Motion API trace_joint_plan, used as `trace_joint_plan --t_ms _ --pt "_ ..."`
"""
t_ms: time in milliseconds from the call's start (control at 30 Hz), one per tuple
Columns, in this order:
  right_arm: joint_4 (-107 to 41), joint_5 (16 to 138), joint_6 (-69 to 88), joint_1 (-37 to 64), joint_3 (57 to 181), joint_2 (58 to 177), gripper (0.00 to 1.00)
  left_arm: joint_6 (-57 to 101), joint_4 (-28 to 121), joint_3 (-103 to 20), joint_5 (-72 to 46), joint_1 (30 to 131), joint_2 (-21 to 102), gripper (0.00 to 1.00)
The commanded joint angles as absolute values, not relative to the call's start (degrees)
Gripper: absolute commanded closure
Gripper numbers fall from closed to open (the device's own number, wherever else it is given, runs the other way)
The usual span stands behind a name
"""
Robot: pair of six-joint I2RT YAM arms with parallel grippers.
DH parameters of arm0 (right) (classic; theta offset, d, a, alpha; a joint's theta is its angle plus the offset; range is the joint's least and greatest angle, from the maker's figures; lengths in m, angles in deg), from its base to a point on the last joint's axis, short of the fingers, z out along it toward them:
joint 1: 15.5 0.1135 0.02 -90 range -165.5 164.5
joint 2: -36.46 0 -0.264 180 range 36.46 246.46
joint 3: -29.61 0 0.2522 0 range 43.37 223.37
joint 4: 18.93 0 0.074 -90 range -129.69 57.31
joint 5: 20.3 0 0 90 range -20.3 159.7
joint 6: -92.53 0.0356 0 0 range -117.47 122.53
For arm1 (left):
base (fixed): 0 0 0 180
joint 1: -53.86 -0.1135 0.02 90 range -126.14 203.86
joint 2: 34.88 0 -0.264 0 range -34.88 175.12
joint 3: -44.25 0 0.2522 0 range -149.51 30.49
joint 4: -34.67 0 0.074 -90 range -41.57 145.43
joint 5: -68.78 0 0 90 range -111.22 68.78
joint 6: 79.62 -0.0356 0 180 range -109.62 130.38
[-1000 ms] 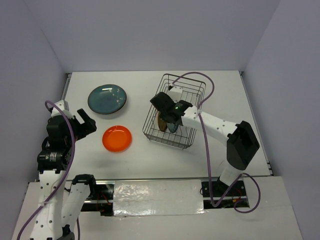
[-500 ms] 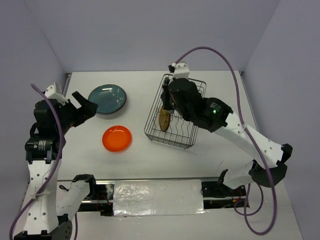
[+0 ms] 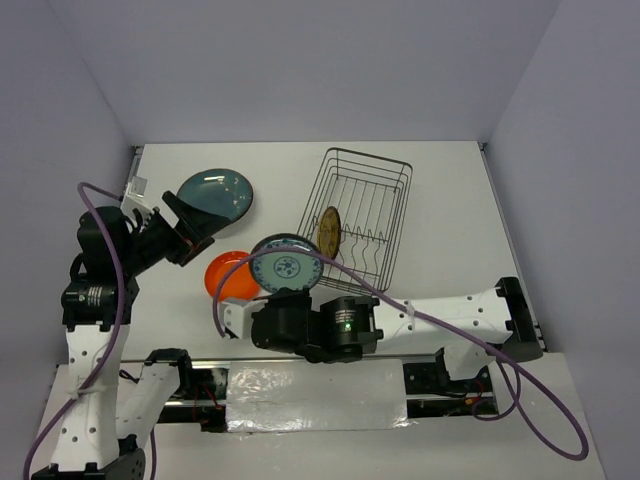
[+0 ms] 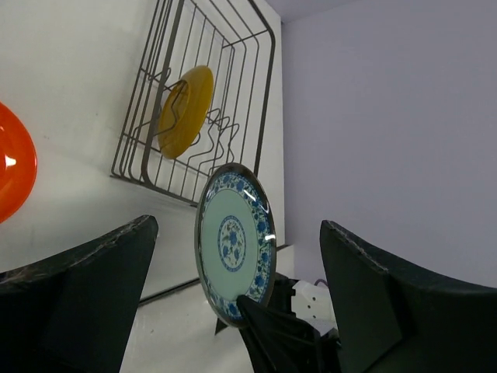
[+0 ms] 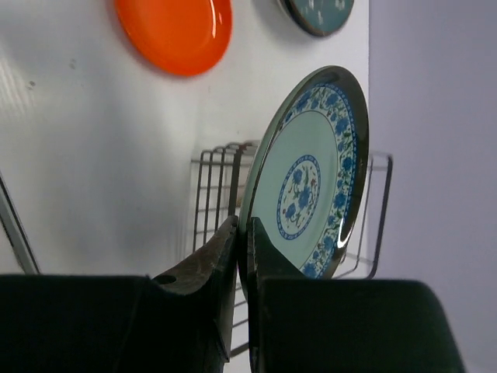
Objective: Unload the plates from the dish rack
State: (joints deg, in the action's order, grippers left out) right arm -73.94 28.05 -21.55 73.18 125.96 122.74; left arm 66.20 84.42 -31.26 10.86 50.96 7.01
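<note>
My right gripper (image 3: 282, 293) is shut on the lower rim of the blue-and-white plate (image 3: 286, 263), holding it on edge in the air left of the dish rack (image 3: 385, 205). In the right wrist view the fingers (image 5: 227, 250) pinch that plate (image 5: 311, 175). A mustard-yellow plate (image 3: 327, 232) stands in the rack. The orange plate (image 3: 222, 276) and the dark teal plate (image 3: 222, 190) lie on the table. My left gripper (image 3: 187, 227) is open and empty, raised over the near edge of the teal plate and facing the held plate (image 4: 235, 241).
The left wrist view shows the rack (image 4: 225, 93) with the mustard plate (image 4: 185, 109) and the orange plate (image 4: 12, 171) at the left edge. The right arm (image 3: 450, 312) stretches across the table's near edge. Grey walls close in the back and sides.
My right arm has lifted the blue-and-white plate out of the rack and swung it left and toward the near edge. My left gripper has moved right, over the teal plate's edge.
</note>
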Motion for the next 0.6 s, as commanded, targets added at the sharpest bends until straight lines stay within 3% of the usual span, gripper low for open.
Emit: trace_joint_plan --t_ms 0,167,367,433,467,500,533,567 --pt "-64.4 26.5 -32.6 74.8 129.0 121.6 1.0 64.7 87.0 -30.9 13.0 51.1 5.3 0.02" --pt "-63.5 30.2 -35.9 76.0 134.0 126.3 1.0 61.2 89.2 -27.4 12.8 51.1 4.2 0.06" --pt "-63.1 30.2 -38.2 76.2 139.8 132.0 1.0 59.3 89.5 -24.2 12.8 51.0 3.6 0.23" --pt "-62.1 31.1 -38.5 76.2 141.1 133.2 1.0 59.4 88.5 -23.3 13.7 51.0 3.8 0.48" --pt "-61.3 31.1 -39.0 76.2 141.3 133.5 1.0 59.5 88.4 -23.3 13.9 51.0 4.0 0.67" --pt "-60.2 29.7 -39.2 76.2 140.9 133.9 0.96 59.2 88.3 -23.3 13.9 51.1 4.1 0.77" --pt "-57.9 28.4 -39.5 75.9 140.5 134.2 0.88 58.8 88.7 -23.9 13.3 51.1 4.1 0.87" --pt "-56.9 27.3 -39.4 75.8 139.4 134.2 0.68 58.6 89.4 -24.4 10.2 51.0 4.1 0.99"
